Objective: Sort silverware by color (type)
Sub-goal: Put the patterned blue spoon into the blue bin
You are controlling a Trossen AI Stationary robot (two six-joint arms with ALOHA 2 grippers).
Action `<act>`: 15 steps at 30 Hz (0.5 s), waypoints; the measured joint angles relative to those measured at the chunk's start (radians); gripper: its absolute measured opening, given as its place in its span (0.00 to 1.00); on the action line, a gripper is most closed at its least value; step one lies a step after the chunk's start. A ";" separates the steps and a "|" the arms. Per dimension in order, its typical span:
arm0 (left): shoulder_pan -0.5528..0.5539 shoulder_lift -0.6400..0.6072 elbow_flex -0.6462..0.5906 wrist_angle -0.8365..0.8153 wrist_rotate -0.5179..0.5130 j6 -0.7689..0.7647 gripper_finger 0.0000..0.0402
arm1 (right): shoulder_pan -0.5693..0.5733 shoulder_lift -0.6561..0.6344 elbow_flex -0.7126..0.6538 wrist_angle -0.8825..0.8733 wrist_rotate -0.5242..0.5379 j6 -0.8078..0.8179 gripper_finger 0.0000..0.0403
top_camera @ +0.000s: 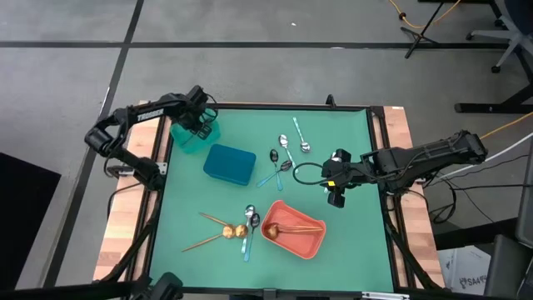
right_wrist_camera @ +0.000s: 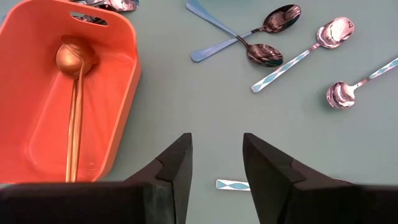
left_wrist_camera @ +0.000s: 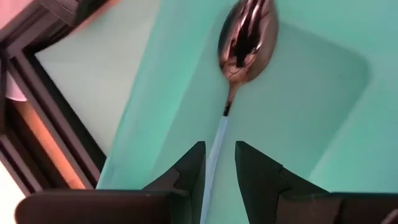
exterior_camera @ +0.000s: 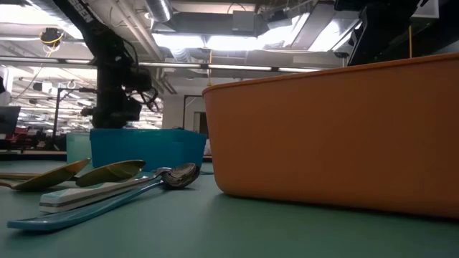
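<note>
My left gripper (top_camera: 200, 127) points down into the teal bin (top_camera: 190, 142) at the far left, open by a narrow gap (left_wrist_camera: 220, 163). A spoon (left_wrist_camera: 247, 37) with a dark shiny bowl and light-blue handle lies in the bin. Its handle runs between the fingers. My right gripper (top_camera: 336, 192) hangs open (right_wrist_camera: 216, 163) above the mat, right of the coral bin (top_camera: 312, 242), which holds copper spoons (right_wrist_camera: 73, 106). Several silver spoons with blue handles (top_camera: 287, 154) lie on the mat at centre. Copper (top_camera: 218, 232) and silver spoons (top_camera: 249, 223) lie near the front. My left gripper has the spoon's light-blue handle (left_wrist_camera: 214, 149) between its two fingers, coming from above and lying along the handle. A gap shows between the handle and one finger. I cannot tell whether the other finger (left_wrist_camera: 189, 171) touches it.
An open blue bin (top_camera: 229, 163) stands between the teal bin and the centre spoons. A loose blue-patterned handle end (right_wrist_camera: 232, 185) lies just under my right gripper. Wooden rails (top_camera: 125, 225) edge the green mat on both sides.
</note>
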 joint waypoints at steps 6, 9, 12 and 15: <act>-0.027 -0.118 0.000 -0.002 0.115 -0.022 0.20 | 0.000 0.000 0.000 0.000 0.000 0.000 0.33; -0.060 -0.172 0.000 -0.002 0.143 -0.054 0.20 | 0.000 0.000 0.000 0.000 0.004 0.000 0.33; -0.104 -0.223 0.000 -0.003 0.143 -0.068 0.20 | 0.000 0.000 0.000 0.000 0.007 0.000 0.33; -0.153 -0.264 0.000 -0.002 0.143 -0.073 0.20 | 0.000 0.000 0.000 0.000 0.008 -0.001 0.33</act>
